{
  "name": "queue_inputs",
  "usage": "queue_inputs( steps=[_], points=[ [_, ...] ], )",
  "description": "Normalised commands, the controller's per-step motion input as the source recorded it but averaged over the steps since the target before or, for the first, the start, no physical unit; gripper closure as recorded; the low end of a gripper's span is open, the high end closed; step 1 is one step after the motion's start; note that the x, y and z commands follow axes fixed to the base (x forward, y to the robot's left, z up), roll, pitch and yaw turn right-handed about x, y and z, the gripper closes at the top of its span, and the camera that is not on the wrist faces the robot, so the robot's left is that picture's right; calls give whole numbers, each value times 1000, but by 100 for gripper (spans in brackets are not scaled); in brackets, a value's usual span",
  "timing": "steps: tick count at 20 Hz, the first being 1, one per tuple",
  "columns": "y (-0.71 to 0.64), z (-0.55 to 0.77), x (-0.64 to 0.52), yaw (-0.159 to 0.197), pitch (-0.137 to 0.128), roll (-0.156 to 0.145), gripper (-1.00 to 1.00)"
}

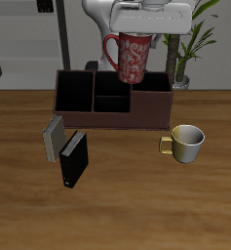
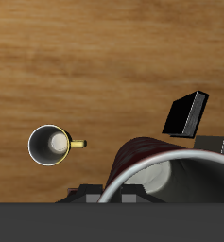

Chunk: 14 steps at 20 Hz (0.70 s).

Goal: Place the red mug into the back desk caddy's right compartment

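Observation:
The red mug (image 1: 130, 59), speckled red and white with a loop handle, hangs upright in the air with my gripper (image 1: 138, 33) shut on its rim. It hovers just above the back desk caddy (image 1: 112, 115), a long dark maroon box with black-lined sections. The mug's base is over the divider between the small middle sections and the wide end section, the right compartment (image 1: 153, 91). In the wrist view the red mug's grey inside and rim (image 2: 157, 177) fill the foreground, and the caddy is hidden.
A cream-yellow mug (image 1: 185, 143) (image 2: 49, 144) stands on the table in front of the caddy. A black book (image 1: 74, 161) (image 2: 184, 115) and a grey book (image 1: 54, 138) stand in front of the caddy's left part. A potted plant (image 1: 188, 61) rises behind the caddy's end.

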Motion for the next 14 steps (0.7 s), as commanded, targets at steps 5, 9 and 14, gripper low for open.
queue_inputs(
  steps=[5, 9, 14],
  points=[
    [-68, -58, -180, 20, -23, -33, 100],
    [26, -183, -300, 27, 17, 8, 100],
    [83, -118, -293, 27, -5, 36, 100]
  ],
)
